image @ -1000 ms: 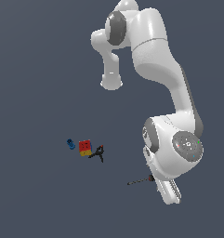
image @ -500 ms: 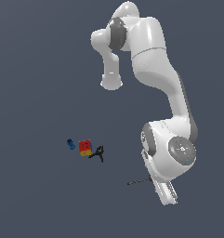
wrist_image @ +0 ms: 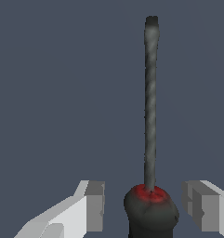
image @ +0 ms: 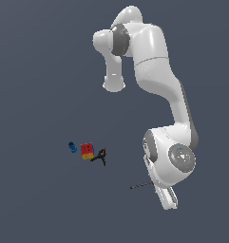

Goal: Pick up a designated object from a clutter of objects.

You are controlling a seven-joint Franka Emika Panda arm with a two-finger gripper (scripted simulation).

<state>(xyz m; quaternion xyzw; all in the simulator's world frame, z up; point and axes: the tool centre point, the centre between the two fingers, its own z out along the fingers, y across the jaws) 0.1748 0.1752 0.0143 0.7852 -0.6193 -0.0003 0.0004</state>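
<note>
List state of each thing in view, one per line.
gripper: open, fingers either side of the screwdriver handle with gaps, not clamped.
screwdriver: lying apart from the other items, handle between the fingers, not gripped.
cube: resting in the cluster, untouched.
blue cylinder: beside the cube, on the exterior view's left.
black clamp: beside the cube, on the exterior view's right; open or shut unclear.

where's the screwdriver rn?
In the exterior view the screwdriver lies apart from the cube and clamp, to their lower right, by the arm's wrist. In the wrist view its handle sits between the open gripper fingers.
</note>
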